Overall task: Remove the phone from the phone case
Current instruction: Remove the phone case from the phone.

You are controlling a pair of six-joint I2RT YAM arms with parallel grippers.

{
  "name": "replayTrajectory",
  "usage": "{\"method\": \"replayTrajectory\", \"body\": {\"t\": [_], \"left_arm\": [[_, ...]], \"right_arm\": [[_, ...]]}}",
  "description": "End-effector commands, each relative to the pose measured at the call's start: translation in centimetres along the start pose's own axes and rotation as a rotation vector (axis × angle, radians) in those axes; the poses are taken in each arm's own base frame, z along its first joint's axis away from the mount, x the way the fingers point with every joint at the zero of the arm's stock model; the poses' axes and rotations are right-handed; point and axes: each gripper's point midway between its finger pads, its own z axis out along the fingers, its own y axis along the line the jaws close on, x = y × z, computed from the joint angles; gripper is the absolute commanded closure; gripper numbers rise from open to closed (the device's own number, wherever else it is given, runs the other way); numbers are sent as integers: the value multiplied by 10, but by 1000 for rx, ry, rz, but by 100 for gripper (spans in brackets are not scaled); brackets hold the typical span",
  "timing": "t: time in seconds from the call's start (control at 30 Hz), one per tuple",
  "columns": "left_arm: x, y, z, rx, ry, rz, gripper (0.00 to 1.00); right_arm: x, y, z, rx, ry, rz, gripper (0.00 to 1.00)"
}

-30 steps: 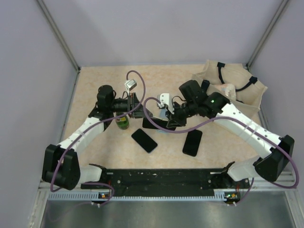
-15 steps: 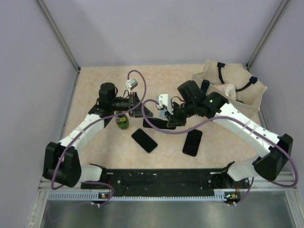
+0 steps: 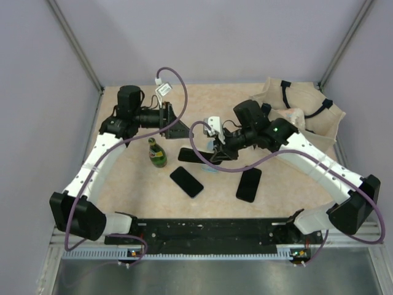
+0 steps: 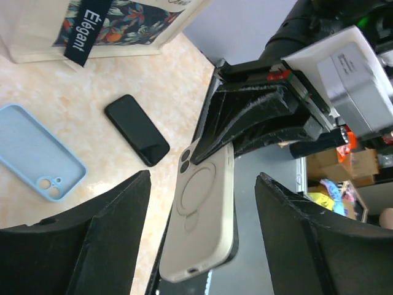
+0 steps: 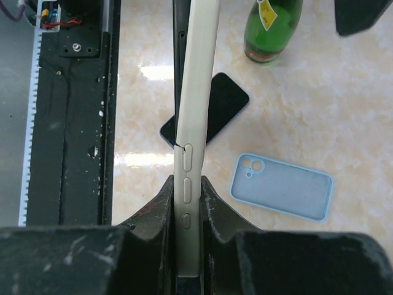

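**Room:** plain lilac-grey walls point(image 3: 215, 43), metal corner posts.

**Bench** point(image 3: 138, 196): beige marbled top, arms bolted at near edge.

**Bag** point(image 3: 307, 114): cream cloth tote w/ black handles, slumped at far right corner.

**Left tool** point(image 3: 176, 125): fingers wide apart, nothing in them. Raised over middle of bench, pointed at the phone case, apart from it.

**Right tool** point(image 5: 187, 203): clamped on phone case at its camera end, one finger on front, one on back. Holds it clear of bench, mid-bench, btwn the two arms.

**Phone case** point(image 4: 202, 227): cream, matte, soft-looking. Back has moulded ring w/ short bar below, camera cut-out at corner, raised pads over side buttons.

**Phone** point(image 5: 178, 61): whole black front shows from above; looks partly out of the case at the end away from right tool.

- Status (judged): extraction not done. Case is lifted and presented, phone not yet freed.
- Left to do: left tool gets hold of a lip or the phone, peels the two apart, sets them down.
- Whether any corner has begun to lift: looks so.

**Bottle** point(image 3: 158, 153): small, green glass, upright, left of centre.

**Loose phones, qty 2:** black, flat on bench, one left-centre point(image 3: 186, 182), one right-centre point(image 3: 249, 184), apart.

**Spare case** point(image 5: 282, 186): pale blue, empty, flat on bench under the held case.
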Motion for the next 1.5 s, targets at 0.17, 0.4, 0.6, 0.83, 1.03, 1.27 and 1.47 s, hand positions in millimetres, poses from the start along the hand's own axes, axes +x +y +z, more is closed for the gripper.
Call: {"method": "replayTrajectory", "body": {"t": [0.17,0.4,0.6,0.83,1.03,1.27,1.47], "left_arm": [[16,-41,-36,-7,66,326,18],[46,-54,-48,-27,98,390,18],[49,-50,-45,-41,53,327,19],[44,-45,-41,-45,19,279,20],[41,-43,-39,-48,6,248,20],[41,-43,-38,-37,5,235,21],[42,-47,-40,-35,4,260,21]], "right_arm": [[-32,-5,-28,-79,-238,52,100],[-40,-7,-38,-193,-328,144,100],[-41,-11,-36,-226,-342,185,100],[-42,-11,-36,-237,-349,193,100],[-42,-10,-36,-239,-349,197,100],[-43,-11,-37,-233,-349,194,100],[-41,-16,-35,-202,-338,202,100]]}}
